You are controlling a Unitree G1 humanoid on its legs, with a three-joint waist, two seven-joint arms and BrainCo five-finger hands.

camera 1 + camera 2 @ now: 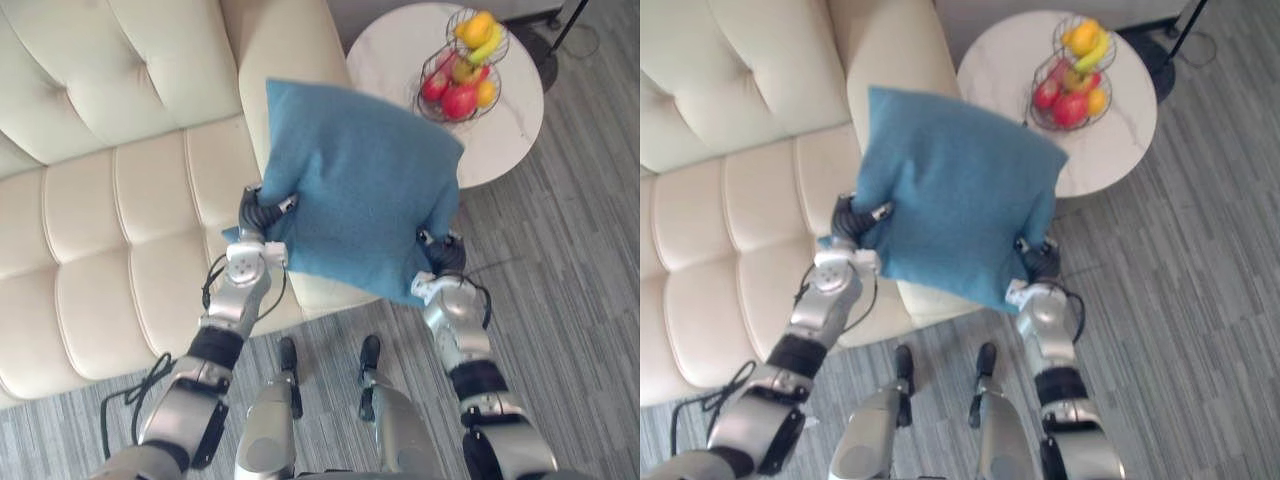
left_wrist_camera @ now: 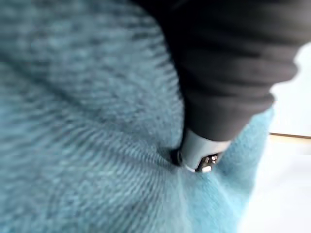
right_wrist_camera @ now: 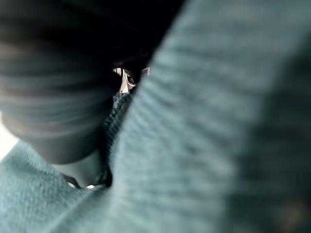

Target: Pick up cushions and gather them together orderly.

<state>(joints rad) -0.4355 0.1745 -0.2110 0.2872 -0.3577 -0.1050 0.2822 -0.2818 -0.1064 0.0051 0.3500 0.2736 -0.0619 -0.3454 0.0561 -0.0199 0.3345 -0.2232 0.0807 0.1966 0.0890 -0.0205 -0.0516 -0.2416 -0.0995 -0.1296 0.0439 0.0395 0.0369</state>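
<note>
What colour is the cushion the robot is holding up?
The cushion is plain blue, clearest in the left eye view.

Both arms reached up and forward, elbows bent, forearms rising roughly side by side. The left hand (image 1: 262,212) and the right hand (image 1: 443,252) stood well apart, each pinching a lower edge of the cushion (image 1: 360,180).
</note>
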